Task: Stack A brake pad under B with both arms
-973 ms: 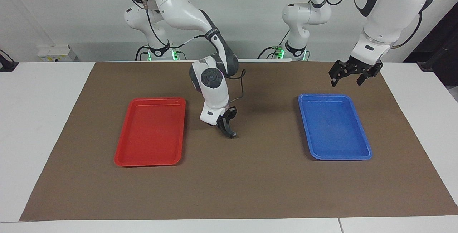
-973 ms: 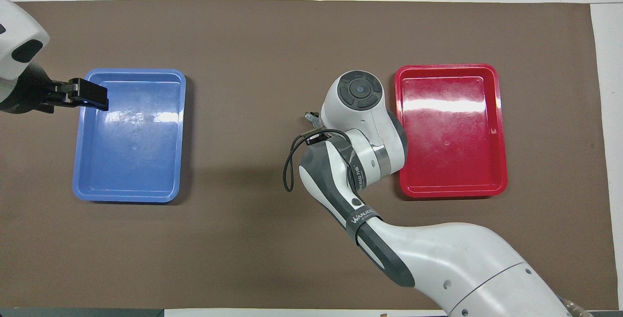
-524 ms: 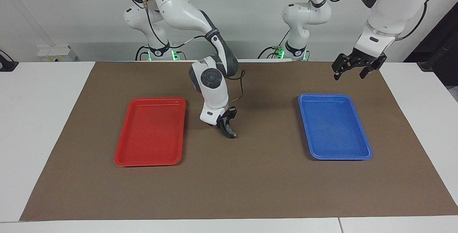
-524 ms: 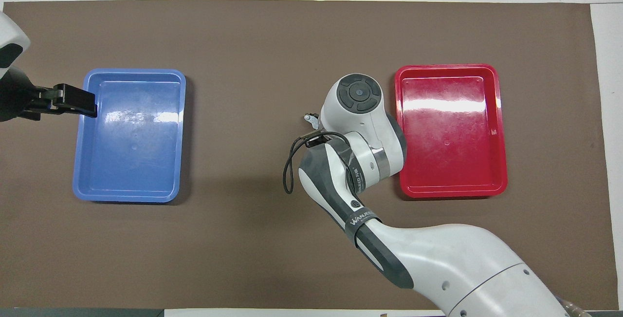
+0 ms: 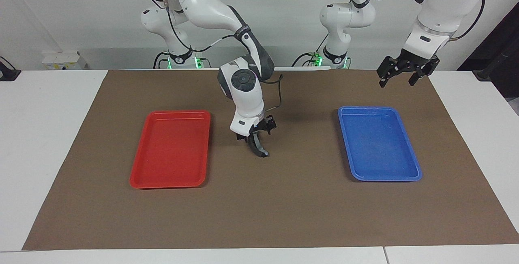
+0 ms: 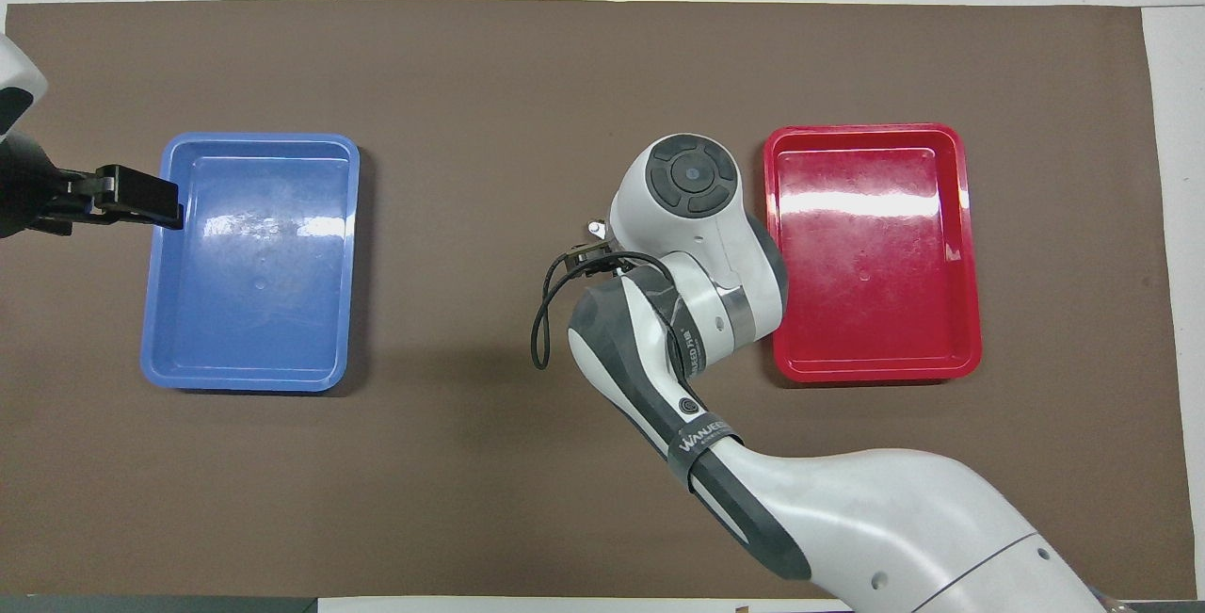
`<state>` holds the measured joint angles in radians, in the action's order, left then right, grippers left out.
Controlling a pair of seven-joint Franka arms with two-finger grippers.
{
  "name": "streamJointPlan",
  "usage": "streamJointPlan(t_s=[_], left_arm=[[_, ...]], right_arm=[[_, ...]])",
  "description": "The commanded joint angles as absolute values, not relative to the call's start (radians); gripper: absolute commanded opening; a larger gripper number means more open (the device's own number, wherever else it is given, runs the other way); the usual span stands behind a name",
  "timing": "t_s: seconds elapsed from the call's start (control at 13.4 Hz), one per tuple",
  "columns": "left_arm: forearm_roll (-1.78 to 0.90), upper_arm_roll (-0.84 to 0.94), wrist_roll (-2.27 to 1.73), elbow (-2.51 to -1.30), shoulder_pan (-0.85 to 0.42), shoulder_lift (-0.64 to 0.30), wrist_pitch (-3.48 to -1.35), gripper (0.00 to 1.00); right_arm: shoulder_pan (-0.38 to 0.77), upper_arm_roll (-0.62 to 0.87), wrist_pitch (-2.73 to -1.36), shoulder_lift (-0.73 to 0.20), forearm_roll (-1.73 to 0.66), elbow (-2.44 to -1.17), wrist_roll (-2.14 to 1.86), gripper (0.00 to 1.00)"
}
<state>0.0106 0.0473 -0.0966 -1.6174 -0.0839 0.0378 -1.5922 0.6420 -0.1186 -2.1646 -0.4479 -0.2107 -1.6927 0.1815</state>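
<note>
Right end effector [image 5: 256,142] open just above B [image 5: 259,149] on the worktop [image 5: 284,207] (probably stiff, heavyish); left end effector [image 5: 403,73] open, empty.

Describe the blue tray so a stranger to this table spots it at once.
A brown paper mat covers the white table, bearing two shallow rectangular plastic trays with the right gripper low between them. The blue tray lies toward the left arm's end, where the left gripper waits above the mat. Colour alone separates it from the red tray.

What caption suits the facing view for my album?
Right gripper has released curved brake piece between red tray and blue tray; left gripper waits, open.
</note>
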Motion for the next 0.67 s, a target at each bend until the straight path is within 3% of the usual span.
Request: streamJointPlan(t_s=[0.0, 0.6], left_arm=[[-0.005, 0.045, -0.084, -1.621, -0.077, 0.038, -1.571, 0.99], [-0.005, 0.051, -0.086, -1.620, -0.077, 0.035, -1.565, 0.99]], right_arm=[[0.579, -0.124, -2.085, -0.368, -0.180, -1.697, 0.193, 1.00], [0.303, -0.127, -1.700, -0.198, -0.061, -1.614, 0.187, 1.00]])
